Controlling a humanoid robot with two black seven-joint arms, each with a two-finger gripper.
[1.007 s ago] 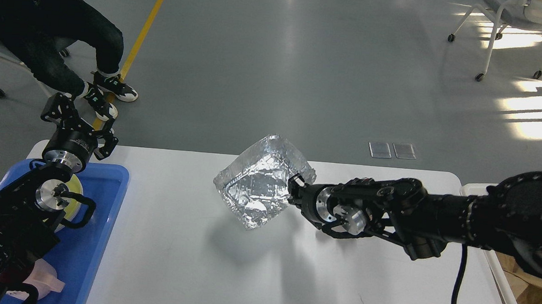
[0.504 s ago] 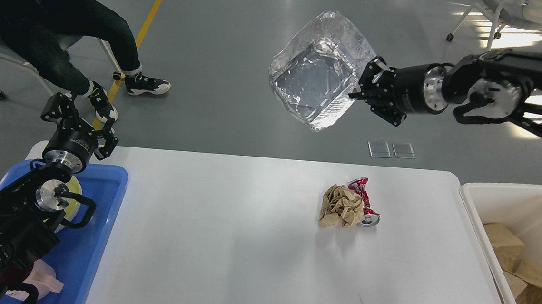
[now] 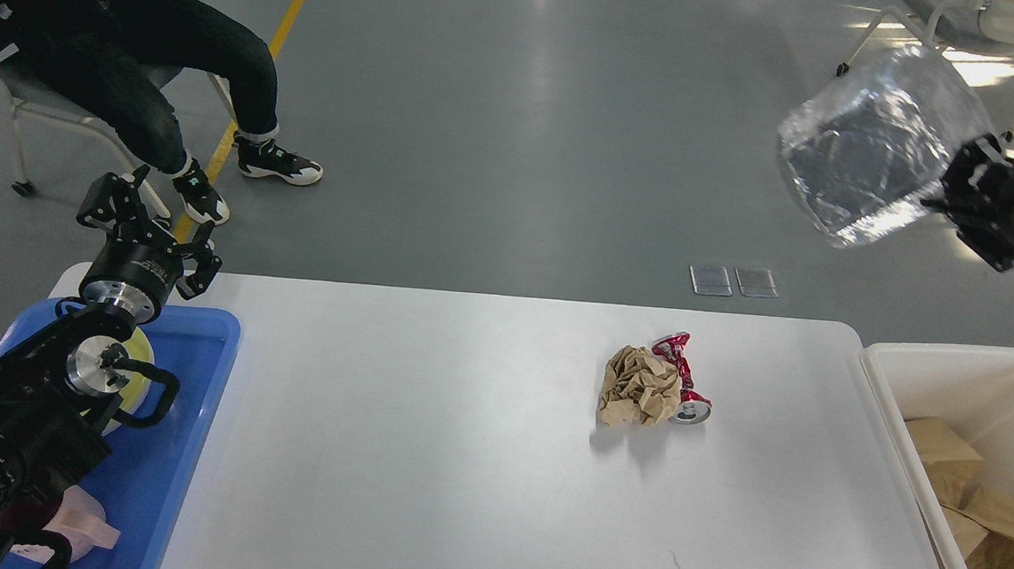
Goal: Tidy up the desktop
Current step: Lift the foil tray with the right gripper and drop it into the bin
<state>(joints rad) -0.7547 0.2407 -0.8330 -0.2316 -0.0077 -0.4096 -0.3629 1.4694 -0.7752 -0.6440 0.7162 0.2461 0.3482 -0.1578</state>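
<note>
A seated person in black trousers and black-and-white sneakers [image 3: 122,52] occupies the upper left of the frame, on a chair with castor legs. A yellow floor line [image 3: 264,53] runs diagonally beside their feet across the grey floor. Two small clear rectangular floor plates [image 3: 733,281] lie side by side right of centre. At the upper right stands a white-framed wheeled chair [image 3: 980,23], with bright patches of sunlight [image 3: 990,73] on the floor around it.

Bright, sharp, sun glare top right
</note>
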